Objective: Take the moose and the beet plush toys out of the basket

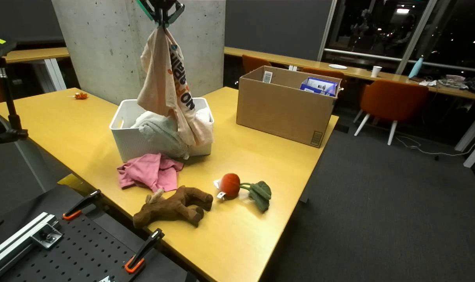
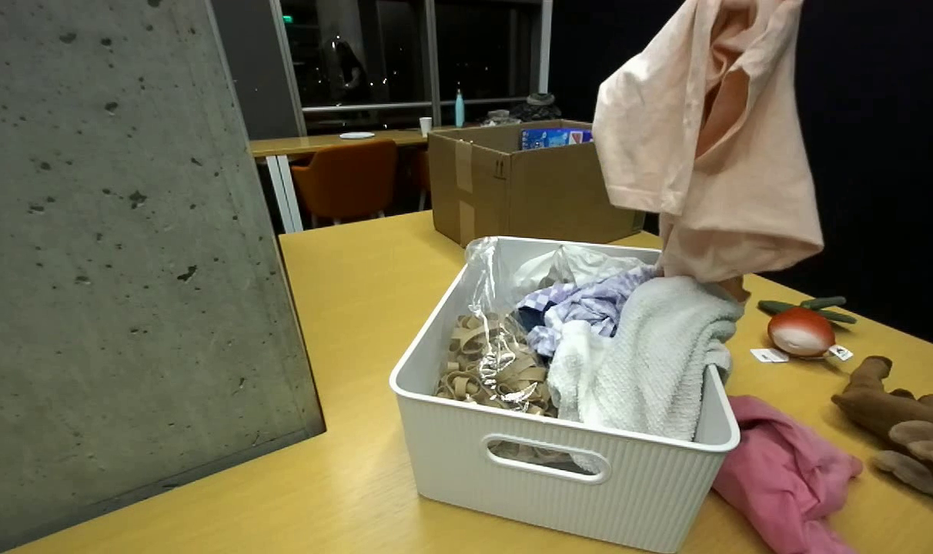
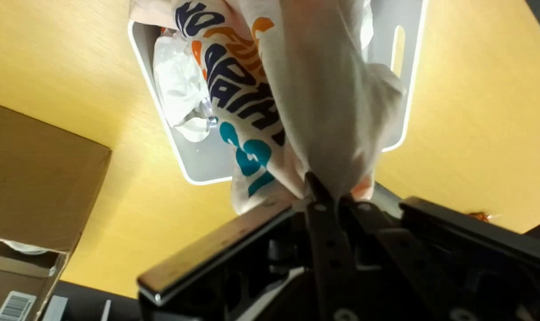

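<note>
The brown moose plush (image 1: pixel 174 207) lies on its side on the table near the edge, outside the basket; it also shows in an exterior view (image 2: pixel 901 419). The red beet plush (image 1: pixel 230 185) with green leaves lies beside it, and shows there too (image 2: pixel 801 332). The white basket (image 1: pixel 128 143) stands farther back, holding cloths and a plastic bag. My gripper (image 1: pixel 163 24) is high above the basket, shut on a peach printed cloth (image 1: pixel 157 78). In the wrist view the fingertips (image 3: pixel 331 192) pinch this cloth (image 3: pixel 323 98); its lower end hangs over the basket's side.
A pink cloth (image 1: pixel 149 172) lies against the basket's front. A pale towel (image 2: pixel 659 362) drapes over the basket rim. A cardboard box (image 1: pixel 282 109) stands on the table's far side. A concrete pillar (image 2: pixel 120 231) rises beside the table. Clamps (image 1: pixel 145 250) sit on the near black board.
</note>
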Motion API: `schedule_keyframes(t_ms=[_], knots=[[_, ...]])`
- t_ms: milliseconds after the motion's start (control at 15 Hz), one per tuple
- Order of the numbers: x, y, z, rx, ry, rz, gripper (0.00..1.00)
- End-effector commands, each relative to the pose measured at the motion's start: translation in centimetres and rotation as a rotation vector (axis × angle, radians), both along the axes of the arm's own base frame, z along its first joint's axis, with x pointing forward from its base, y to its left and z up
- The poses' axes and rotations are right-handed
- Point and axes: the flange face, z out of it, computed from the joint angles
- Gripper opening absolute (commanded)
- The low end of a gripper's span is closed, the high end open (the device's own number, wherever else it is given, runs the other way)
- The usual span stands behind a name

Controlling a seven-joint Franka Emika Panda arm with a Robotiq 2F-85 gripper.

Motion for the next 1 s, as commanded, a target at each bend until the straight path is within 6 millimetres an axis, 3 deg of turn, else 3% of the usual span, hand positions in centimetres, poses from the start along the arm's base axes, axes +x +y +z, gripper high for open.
schedule_keyframes(t_ms=[0, 267, 533, 600, 800, 933], knots=[[2.6, -1.6, -5.4, 0.005, 0.058, 0.093, 0.01], [5.3, -2.3, -12.3, -0.017, 0.152, 0.133, 0.01], [7.3, -1.1, -18.9, -0.043, 0.249, 0.151, 0.01], [7.5, -0.7, -19.5, -0.049, 0.259, 0.155, 0.23], [7.7, 0.1, -19.9, -0.081, 0.277, 0.139, 0.44], [6.9, 0.4, -18.5, -0.137, 0.288, 0.084, 0.58]])
